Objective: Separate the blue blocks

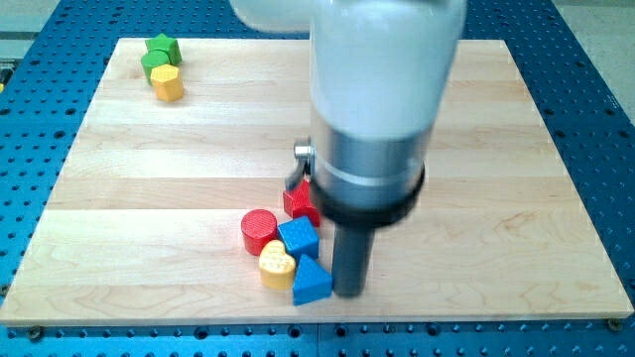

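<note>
Worktop: a pale wooden board is seen lying on a blue perforated table.
Arm: a large white and grey housing is seen above the board's middle, with the dark rod below it; part of the board behind it is hidden.
My tip: my tip is placed near the board's bottom edge, just beside the blue triangular block on the view's right; whether the two touch cannot be told.
Pincer state: no pincer is fitted; the rod ends plainly and nothing is held by it.
Blue cube: found below the board's middle, toward the bottom edge, one corner turned toward the view's bottom.
Blue triangular block: set just below the blue cube and touching it, apex turned toward the view's top.
Long axis: none can be made out on either blue block.
Neighbours in the way: a red cylinder is pressed to the cube's left, a yellow heart-shaped block is wedged between cylinder, cube and triangle, and a red block of unclear shape is seen above the cube, partly hidden by the arm.
Top left corner: a green star-shaped block, a second green block and a yellow block are clustered, well apart from the blue blocks.
Containers: none are seen.
</note>
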